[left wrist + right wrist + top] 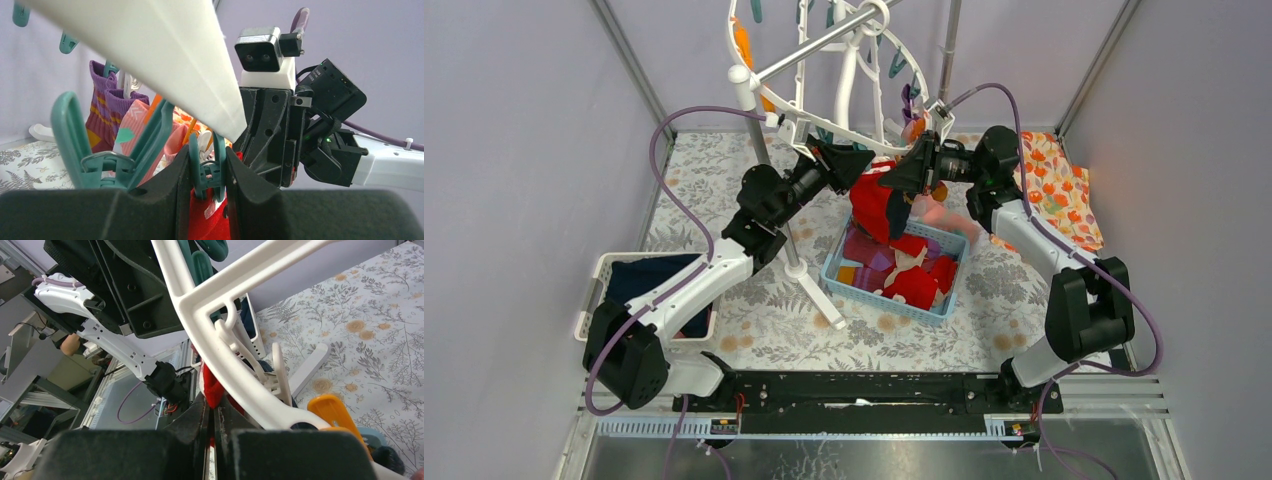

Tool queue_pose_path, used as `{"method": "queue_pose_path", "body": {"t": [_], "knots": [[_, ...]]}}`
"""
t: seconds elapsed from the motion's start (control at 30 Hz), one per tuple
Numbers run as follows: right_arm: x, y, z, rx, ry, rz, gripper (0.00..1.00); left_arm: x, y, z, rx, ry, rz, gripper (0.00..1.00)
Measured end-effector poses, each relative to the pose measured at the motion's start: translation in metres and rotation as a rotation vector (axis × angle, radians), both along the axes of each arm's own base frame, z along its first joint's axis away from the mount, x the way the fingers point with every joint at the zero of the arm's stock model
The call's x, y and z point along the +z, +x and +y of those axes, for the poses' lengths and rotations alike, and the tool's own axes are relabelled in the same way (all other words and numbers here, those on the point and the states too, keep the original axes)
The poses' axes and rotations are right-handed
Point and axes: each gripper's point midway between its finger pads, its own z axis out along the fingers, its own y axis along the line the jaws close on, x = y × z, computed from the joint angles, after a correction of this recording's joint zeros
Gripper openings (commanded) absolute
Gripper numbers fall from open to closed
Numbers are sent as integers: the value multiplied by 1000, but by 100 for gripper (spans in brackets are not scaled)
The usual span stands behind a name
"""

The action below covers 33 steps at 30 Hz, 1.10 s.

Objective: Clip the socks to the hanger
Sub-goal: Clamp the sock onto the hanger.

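The white hanger (824, 60) hangs at the back, its frame close above both wrists (165, 50) (220, 335). My left gripper (207, 160) is shut on a teal clip (206, 172), squeezing its handles; the clip's lower tips sit at the top edge of a red sock (207, 220). My right gripper (214, 412) is shut on that same red sock (212, 387), holding it up under the ring. From above, the two grippers (864, 160) (902, 175) meet over the sock (879, 205). A purple sock (102, 107) and a pink sock (135, 125) hang from other clips.
A blue basket (834, 275) with several more socks stands below the grippers. The grey rack pole (774, 190) rises beside my left arm. A white bin (594, 275) with navy cloth sits at the left, an orange floral cloth (1054, 190) at the right. An orange clip (332, 412) dangles nearby.
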Motion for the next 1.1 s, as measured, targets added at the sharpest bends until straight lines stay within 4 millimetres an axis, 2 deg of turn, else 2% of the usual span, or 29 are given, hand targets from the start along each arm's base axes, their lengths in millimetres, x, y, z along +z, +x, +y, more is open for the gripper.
{"method": "queue_pose_path", "body": {"t": [0.73,1.1], "knots": [[1,4,2,-14,4,34,0,0,1,2,-11,2,-1,20],[-4,18,2,-90,2,96,0,0,0,3,-22,-7,13,20]]}}
